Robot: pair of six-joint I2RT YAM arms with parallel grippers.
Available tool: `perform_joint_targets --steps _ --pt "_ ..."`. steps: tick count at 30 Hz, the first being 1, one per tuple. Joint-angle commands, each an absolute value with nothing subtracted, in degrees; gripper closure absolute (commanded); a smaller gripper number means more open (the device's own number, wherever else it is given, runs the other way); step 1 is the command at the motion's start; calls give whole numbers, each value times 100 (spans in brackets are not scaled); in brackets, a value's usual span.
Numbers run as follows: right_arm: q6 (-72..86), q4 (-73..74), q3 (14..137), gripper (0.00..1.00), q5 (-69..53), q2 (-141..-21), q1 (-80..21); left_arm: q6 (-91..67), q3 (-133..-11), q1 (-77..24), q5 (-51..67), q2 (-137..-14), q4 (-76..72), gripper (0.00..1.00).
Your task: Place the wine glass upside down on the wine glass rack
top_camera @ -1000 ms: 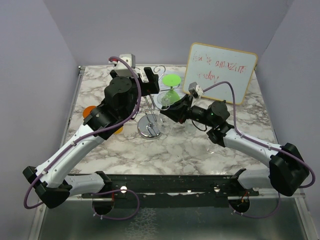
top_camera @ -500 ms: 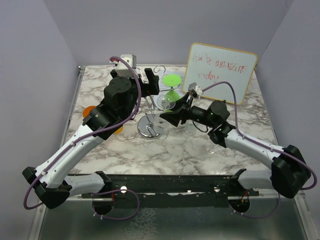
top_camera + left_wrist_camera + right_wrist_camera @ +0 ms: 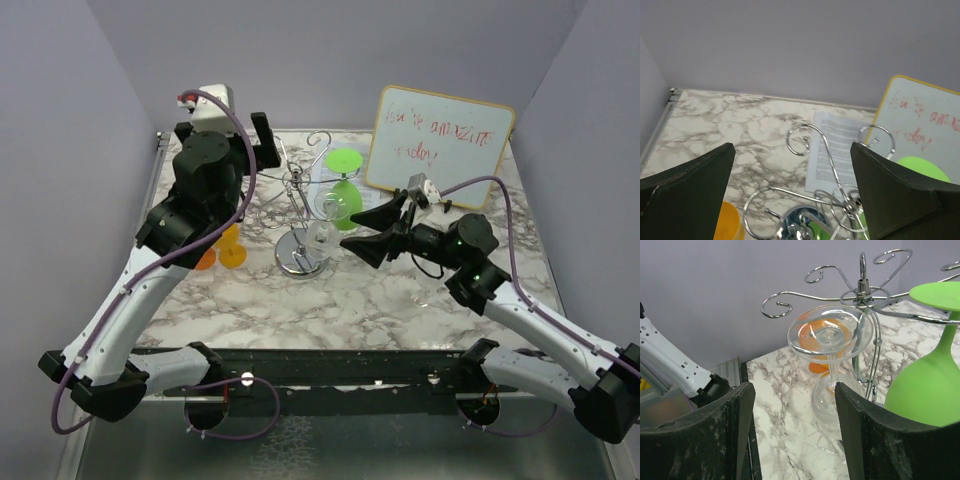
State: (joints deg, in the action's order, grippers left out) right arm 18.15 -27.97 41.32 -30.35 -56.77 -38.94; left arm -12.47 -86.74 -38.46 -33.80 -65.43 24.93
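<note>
Right wrist view gives you the clear stemmed wine glass hanging upside down, foot uppermost, on the shiny chrome wire rack, beside a lime-green glass hung the same way. Your right gripper stands wide apart, holding nothing, just short of the clear glass. Your left gripper gapes fully above the rack, empty.

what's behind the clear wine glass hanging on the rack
From the right wrist view, an orange thing on the table shows through the clear wine glass. The glass covers most of it, hiding its shape.
</note>
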Motion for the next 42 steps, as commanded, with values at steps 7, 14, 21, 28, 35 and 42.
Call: perform_joint_targets --steps 7,14,21,28,35,42 --pt "1692 -1426 4160 30 -2253 -4714 -3919 -1387 -9649 -1408 -2022 -7614 3517 1" --pt "1971 -430 4748 32 -886 -4553 -3920 -1865 -9003 -68 -1249 -7726 3906 24" --pt "1936 -180 5143 34 -124 -4739 -3920 -2208 -7404 189 -2608 -6906 3954 23" --pt "2067 150 5428 40 430 -5069 -3920 -2643 -6447 447 -3309 -6244 3665 26" --pt "2071 143 5471 42 533 -5062 -3920 -3238 -5685 683 -2612 -6211 3592 40" --pt "2057 52 5494 42 530 -5062 -3920 -3116 -5357 747 -2049 -6349 3253 46"
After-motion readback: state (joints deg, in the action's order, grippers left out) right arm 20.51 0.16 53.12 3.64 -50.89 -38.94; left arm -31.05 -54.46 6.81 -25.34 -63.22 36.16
